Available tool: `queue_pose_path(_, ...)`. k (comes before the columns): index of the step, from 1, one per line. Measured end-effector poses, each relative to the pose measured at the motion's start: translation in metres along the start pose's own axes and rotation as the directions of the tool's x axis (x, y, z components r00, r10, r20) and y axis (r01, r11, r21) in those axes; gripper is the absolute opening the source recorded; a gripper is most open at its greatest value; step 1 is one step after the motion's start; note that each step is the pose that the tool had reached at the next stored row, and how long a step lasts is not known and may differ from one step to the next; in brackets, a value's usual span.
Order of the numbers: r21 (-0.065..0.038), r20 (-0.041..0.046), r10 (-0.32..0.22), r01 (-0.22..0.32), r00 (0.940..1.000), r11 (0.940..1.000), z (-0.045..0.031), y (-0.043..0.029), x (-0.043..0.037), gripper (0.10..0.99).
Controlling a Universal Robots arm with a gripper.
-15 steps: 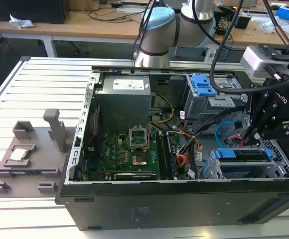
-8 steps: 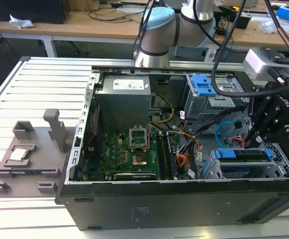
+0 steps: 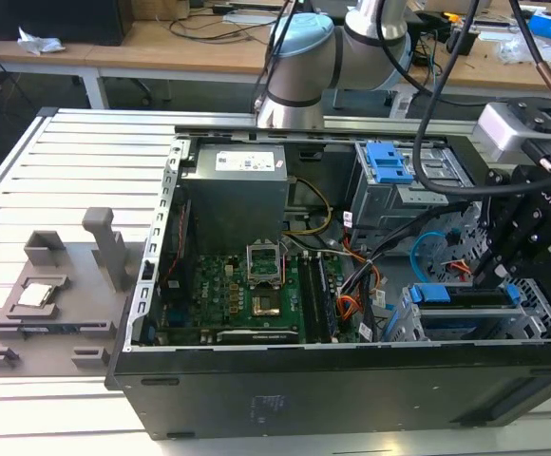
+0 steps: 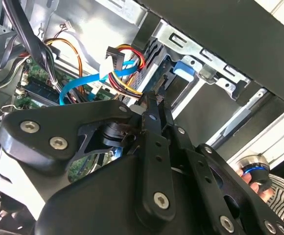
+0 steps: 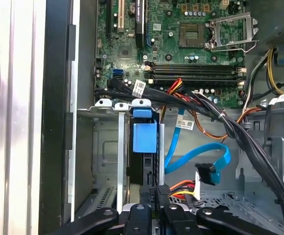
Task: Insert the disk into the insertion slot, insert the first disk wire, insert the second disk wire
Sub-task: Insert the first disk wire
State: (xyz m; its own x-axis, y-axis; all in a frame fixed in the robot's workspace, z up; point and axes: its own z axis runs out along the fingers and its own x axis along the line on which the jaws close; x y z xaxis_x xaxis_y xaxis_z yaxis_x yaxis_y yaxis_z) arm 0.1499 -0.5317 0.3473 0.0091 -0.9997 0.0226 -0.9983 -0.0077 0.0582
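First wrist view: disk (image 5: 144, 138) sits in the insertion slot (image 5: 119, 161), blue carrier tab showing. Gripper (image 5: 161, 195) is pinched on the black plug of the first disk wire (image 5: 182, 187), which has red, yellow and orange leads, close against the disk's end. Blue second disk wire (image 5: 201, 164) hangs loose just beside it, unplugged at this end.
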Motion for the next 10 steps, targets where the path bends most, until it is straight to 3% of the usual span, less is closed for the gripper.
queue_pose_path(10,-0.001,0.0023,0.0,0.0,1.0,1.0,0.0088,-0.0059,0.0002,0.165)
